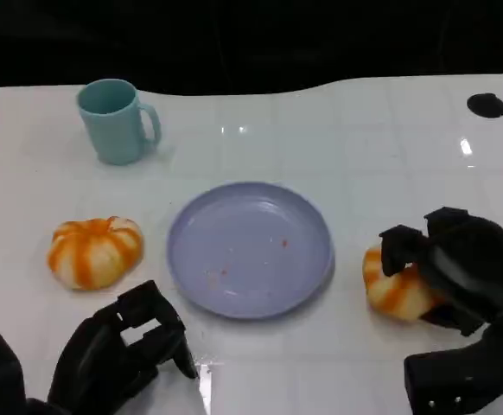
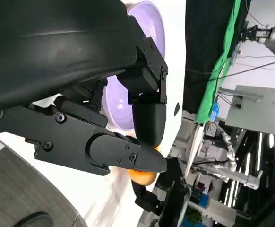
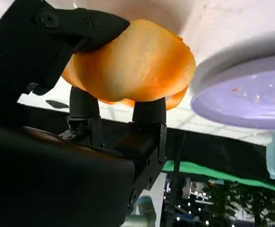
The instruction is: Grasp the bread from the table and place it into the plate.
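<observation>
Two buns lie before you: your right hand (image 1: 459, 277) grips the bread (image 1: 394, 290) on the table (image 1: 364, 147) just right of the plate (image 1: 250, 248), its far side hidden by fingers (image 3: 149, 111), while your left hand (image 1: 117, 350) hangs empty, fingers closed, near the other bun (image 1: 94, 251).

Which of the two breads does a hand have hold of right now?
The bread right of the plate, held by the right hand. The other bread lies untouched left of it.
</observation>
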Tool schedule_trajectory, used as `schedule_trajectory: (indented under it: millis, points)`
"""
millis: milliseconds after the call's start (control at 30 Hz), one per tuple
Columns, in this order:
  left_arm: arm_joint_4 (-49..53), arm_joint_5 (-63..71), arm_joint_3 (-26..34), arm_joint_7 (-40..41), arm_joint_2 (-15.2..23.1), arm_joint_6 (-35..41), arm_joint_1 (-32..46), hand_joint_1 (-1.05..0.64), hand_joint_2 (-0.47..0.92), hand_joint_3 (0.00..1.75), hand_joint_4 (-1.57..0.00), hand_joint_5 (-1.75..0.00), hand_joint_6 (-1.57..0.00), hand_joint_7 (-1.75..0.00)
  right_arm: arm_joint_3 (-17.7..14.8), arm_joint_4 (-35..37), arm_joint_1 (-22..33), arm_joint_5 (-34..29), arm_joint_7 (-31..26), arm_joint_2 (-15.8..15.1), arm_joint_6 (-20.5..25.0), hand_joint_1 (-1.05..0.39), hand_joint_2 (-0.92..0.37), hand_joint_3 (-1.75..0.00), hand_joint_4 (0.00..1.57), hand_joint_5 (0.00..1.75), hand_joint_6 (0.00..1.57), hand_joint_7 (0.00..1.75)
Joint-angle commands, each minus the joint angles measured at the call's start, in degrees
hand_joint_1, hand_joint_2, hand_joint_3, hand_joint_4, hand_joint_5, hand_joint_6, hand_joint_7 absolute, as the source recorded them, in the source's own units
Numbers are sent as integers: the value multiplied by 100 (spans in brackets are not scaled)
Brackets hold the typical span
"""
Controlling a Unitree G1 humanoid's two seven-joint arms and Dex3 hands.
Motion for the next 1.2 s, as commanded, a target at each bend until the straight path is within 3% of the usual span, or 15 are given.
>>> schedule_trajectory:
  millis: [33,233,567,700,867,1100,1133,1200]
  points:
    - [-8,6,19,35,50,-55,31,-61,92,13,-67,-175,-64,-142,-15,206,-98,106,-511,2,-142,-29,-32,-141,108,175,80,175]
    - [-40,-29,34,66,46,26,24,-60,92,12,-68,-175,-65,-143,-61,-11,-154,213,-690,-11,-290,-31,-38,-146,107,175,77,175]
    - [-67,-64,43,-1,67,14,100,-59,92,12,-68,-175,-64,-142,-150,-645,-195,696,-380,400,-367,-30,-40,-151,106,175,75,175]
    - [-110,-92,37,-21,73,55,145,-60,92,11,-68,-175,-64,-140,-121,-655,-320,826,-391,634,-517,-29,-47,-135,105,175,74,175]
    - [-73,-43,16,-50,120,-11,144,-61,92,12,-68,-175,-65,-140,13,-386,-634,852,-372,1031,-622,-30,-43,-139,106,175,75,175]
    - [-31,-3,18,-14,163,1,108,-64,92,13,-69,-175,-66,-142,331,475,-1249,716,-494,1621,-613,-23,-26,-147,109,175,80,175]
    - [-21,-14,23,-26,162,6,102,-63,92,13,-69,-175,-65,-142,377,620,-1338,688,-507,1681,-599,-18,-24,-134,110,175,84,153]
    - [-6,-24,25,-28,160,20,99,-63,92,13,-69,-175,-65,-142,466,973,-1538,675,-527,1820,-575,-15,-21,-132,111,175,89,142]
